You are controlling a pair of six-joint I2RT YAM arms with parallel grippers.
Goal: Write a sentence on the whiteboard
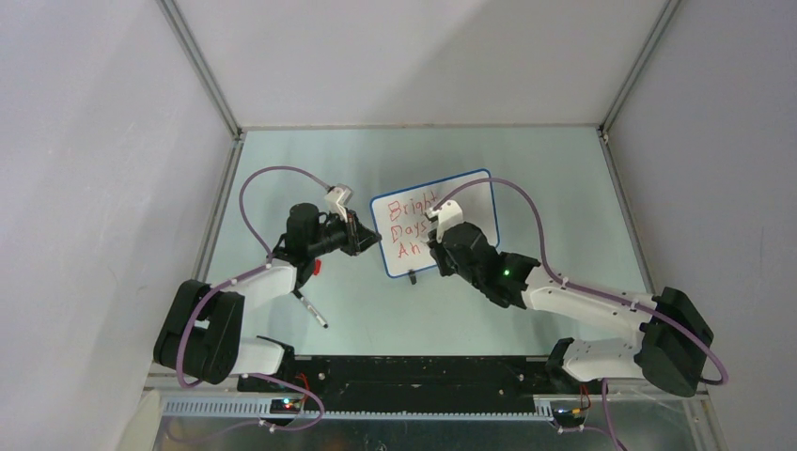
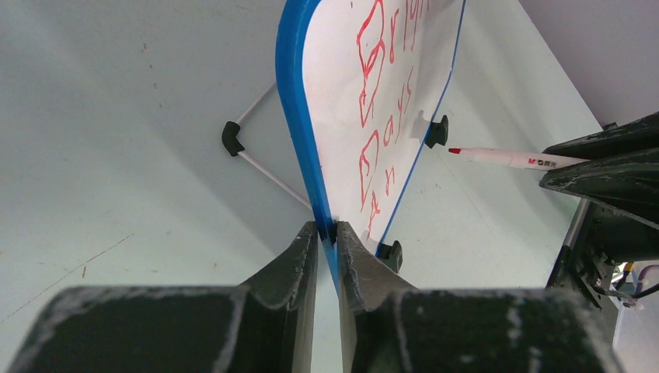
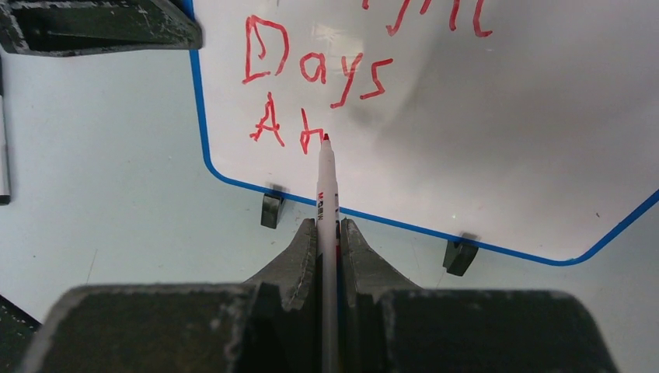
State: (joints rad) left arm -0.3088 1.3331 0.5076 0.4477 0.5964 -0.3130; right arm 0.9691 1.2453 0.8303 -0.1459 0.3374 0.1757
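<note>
Whiteboard (image 1: 467, 199): mid table (image 1: 564, 169), between the two arms, resting on its near long edge on two black clip feet (image 3: 272, 208); written face turned toward the right arm; how steeply it leans cannot be told.
Sentence (image 3: 311, 70): red, three lines; "Bright" and "Days" complete, third line reads "Ah" only, judged unfinished.
Right gripper (image 3: 328, 227): clamped together on the marker (image 3: 328, 186), which sticks straight out ahead of the jaws.
Marker axis: runs from the jaws up toward the board face, red tip at the third line, just right of the "h"; whether the tip touches the surface cannot be told.
Key relation: bare white board lies to the right of the tip along the third line, so the coming letters call for travel rightward, parallel to the blue lower rim.
Nearer arm: the right one, reaching in from the near right, wrist low and facing the board.
Left gripper (image 2: 328, 231): pinched on the board's blue left rim, one finger on each side, arm reaching in from the near left; judged to be steadying the board.
Spare pen (image 1: 312, 308): lies on the table beside the left arm, well apart from the board.
</note>
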